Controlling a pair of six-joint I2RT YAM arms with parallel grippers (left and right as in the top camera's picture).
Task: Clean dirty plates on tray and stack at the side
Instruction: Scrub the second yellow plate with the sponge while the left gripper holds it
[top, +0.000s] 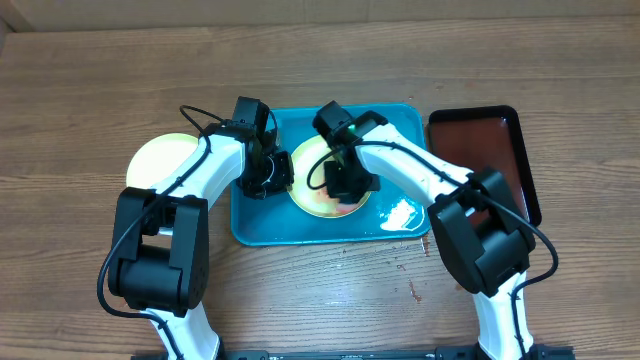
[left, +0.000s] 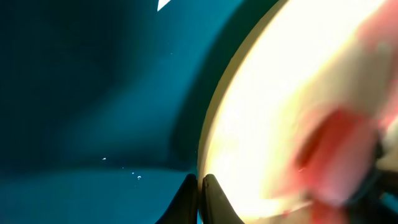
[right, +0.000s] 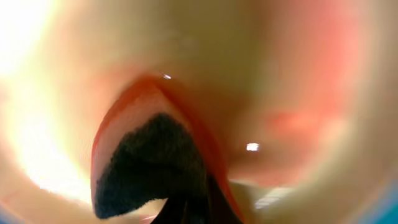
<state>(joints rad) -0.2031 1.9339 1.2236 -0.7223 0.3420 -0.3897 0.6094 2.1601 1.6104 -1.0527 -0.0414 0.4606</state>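
Wooden table (top: 80, 100), turquoise tray (top: 400, 130): my left gripper (left: 199, 196) pinches the smeared plate (top: 308, 170) by its rim; my right gripper (right: 189, 211) clamps a sponge (right: 149, 162) against it.

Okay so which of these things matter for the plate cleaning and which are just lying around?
Job:
dirty plate
turquoise tray
sponge in right gripper
left gripper on its rim
second plate on table

Lying about:
dark brown-red tray

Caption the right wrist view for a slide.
Right tool holds dark, orange-edged sponge against red-smeared pale yellow round plastic plate.
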